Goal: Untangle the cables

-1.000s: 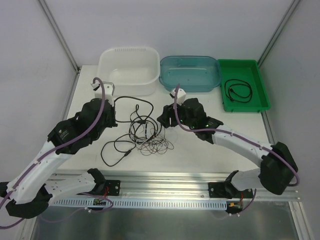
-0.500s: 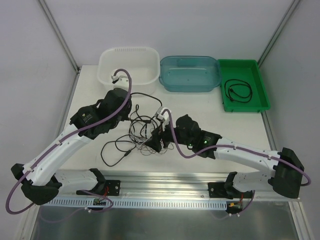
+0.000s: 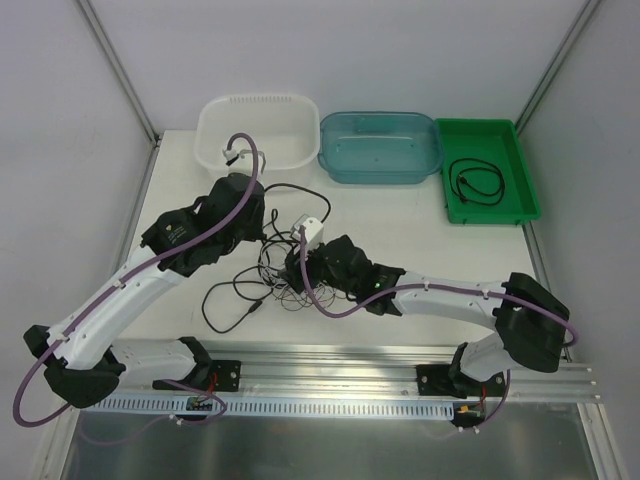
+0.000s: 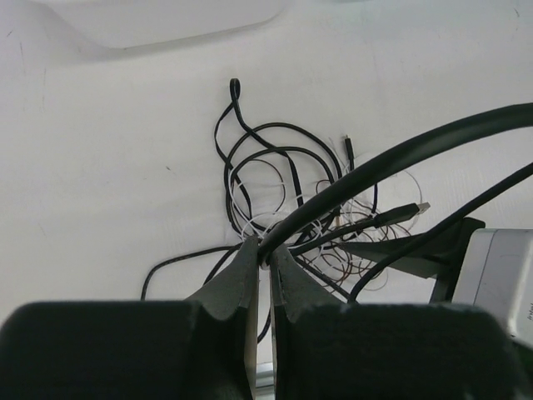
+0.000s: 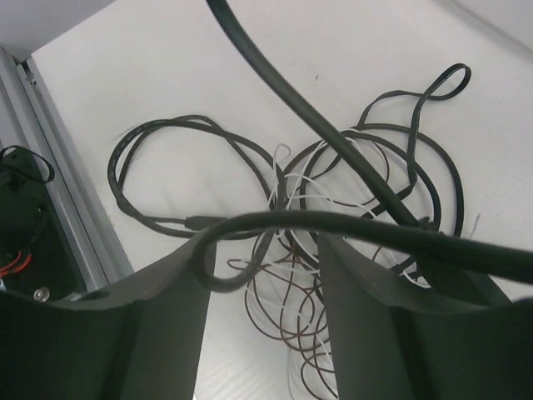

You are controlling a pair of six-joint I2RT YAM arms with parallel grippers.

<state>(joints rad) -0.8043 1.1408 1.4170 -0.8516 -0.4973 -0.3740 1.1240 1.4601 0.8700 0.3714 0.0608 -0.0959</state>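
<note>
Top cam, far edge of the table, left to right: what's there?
white bin → blue bin → green tray, holding a coiled cable

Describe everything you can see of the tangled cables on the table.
The tangled cables lie in a loose heap on the white table between the two arms: thicker black cords in wide loops, thin brown wiry strands and a thin white one, all crossing. The left claw is shut on one black cord, holding it off the table; the right claw hangs open over the heap.
</note>
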